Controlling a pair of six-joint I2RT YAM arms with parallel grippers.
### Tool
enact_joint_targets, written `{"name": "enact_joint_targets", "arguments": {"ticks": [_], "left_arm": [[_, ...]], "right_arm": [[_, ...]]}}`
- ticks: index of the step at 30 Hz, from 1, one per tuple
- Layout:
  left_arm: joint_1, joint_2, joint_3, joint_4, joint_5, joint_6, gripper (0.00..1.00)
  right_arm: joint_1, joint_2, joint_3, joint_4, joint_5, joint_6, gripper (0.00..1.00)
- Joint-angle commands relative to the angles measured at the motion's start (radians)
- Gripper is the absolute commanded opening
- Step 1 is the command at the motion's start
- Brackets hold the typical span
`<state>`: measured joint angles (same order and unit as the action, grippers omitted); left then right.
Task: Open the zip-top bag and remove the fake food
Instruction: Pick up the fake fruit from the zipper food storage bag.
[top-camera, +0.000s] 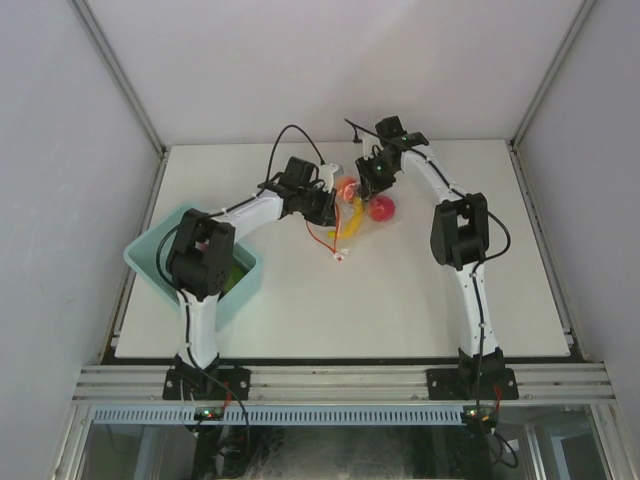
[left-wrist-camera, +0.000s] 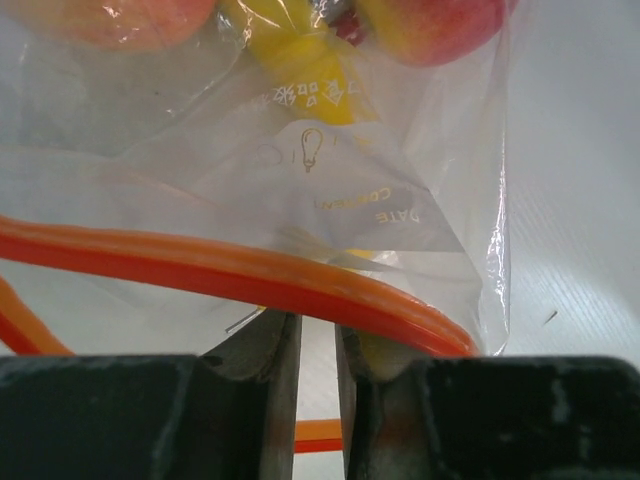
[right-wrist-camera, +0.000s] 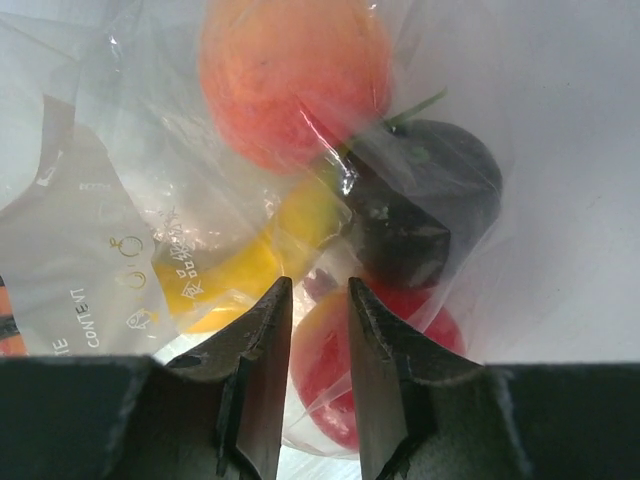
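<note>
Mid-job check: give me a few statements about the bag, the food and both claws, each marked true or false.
1. The zip-top bag lies in the light blue bin. False: it lies on the table, to the right of the bin.
2. The red apple and the banana are inside the bag. True.
3. The zip strip is blue. False: it is orange.
4. The left claw and the right claw are both at the bag. True.
</note>
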<state>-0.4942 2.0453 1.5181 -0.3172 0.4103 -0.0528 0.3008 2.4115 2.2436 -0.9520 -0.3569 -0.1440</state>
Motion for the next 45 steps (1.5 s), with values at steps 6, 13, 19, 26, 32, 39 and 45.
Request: {"name": "enact_joint_targets", "arguments": {"ticks": [6,13,19,26,32,39,45], "left_arm": [[-0.006,0.013,-0.036,0.182,0.045,-0.089,0.36],[-0.027,0.032,-0.052,0.224,0.010,-0.094,0.48],[-0.049,0.040,-0.094,0.291,0.018,-0.107,0.57],[-0.054,0.021,-0.156,0.386,0.040,-0.126,0.61],[-0.091,0.036,-0.167,0.424,-0.004,-0.128,0.67],[-0.141,0.043,-0.146,0.405,-0.180,-0.095,0.68],[-0.169,0.051,-0.114,0.340,-0.278,-0.076,0.62]], "right_arm": [[-0.008,0.026,0.051,-0.040,-0.046,-0.037,0.26],[-0.008,0.044,0.071,-0.064,-0.066,-0.045,0.22],[-0.009,0.051,0.073,-0.069,-0.075,-0.046,0.22],[-0.009,0.068,0.084,-0.091,-0.096,-0.049,0.20],[-0.009,0.087,0.098,-0.105,-0.120,-0.048,0.19],[-0.010,0.104,0.111,-0.110,-0.140,-0.050,0.19],[-0.009,0.102,0.113,-0.110,-0.146,-0.050,0.19]]}}
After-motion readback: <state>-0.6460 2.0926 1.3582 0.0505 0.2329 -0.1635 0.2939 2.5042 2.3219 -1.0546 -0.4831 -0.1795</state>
